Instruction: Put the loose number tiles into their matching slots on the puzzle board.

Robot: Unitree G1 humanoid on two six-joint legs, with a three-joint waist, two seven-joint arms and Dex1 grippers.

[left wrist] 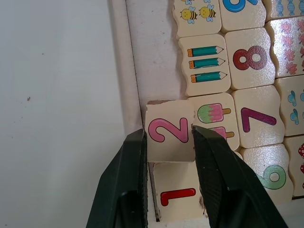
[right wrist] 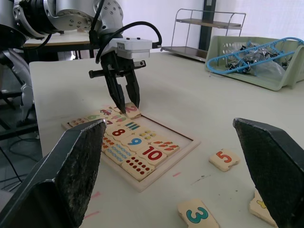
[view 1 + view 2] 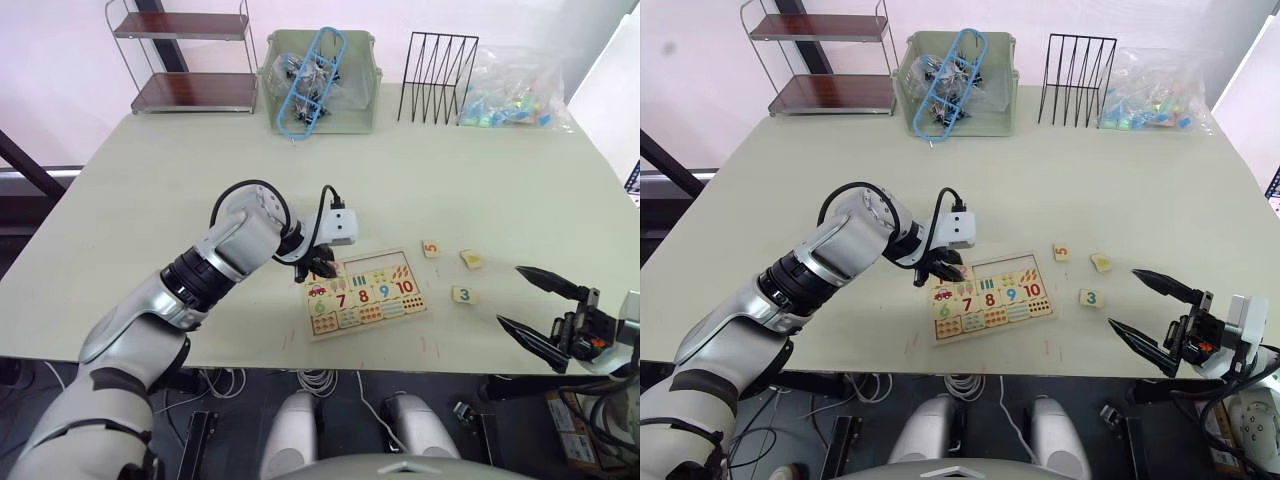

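At the puzzle board's (image 3: 362, 296) left end, the left gripper (image 1: 168, 156) clamps tile 2 (image 1: 169, 130) over its slot, tilted on the rim beside seated tile 1 (image 1: 175, 196). Tiles 5 (image 3: 431, 248), 3 (image 3: 462, 294) and a third tile (image 3: 471, 259) lie loose to the right, near the right gripper (image 3: 535, 308), whose fingers are spread. Open table (image 3: 180, 190) surrounds the board.
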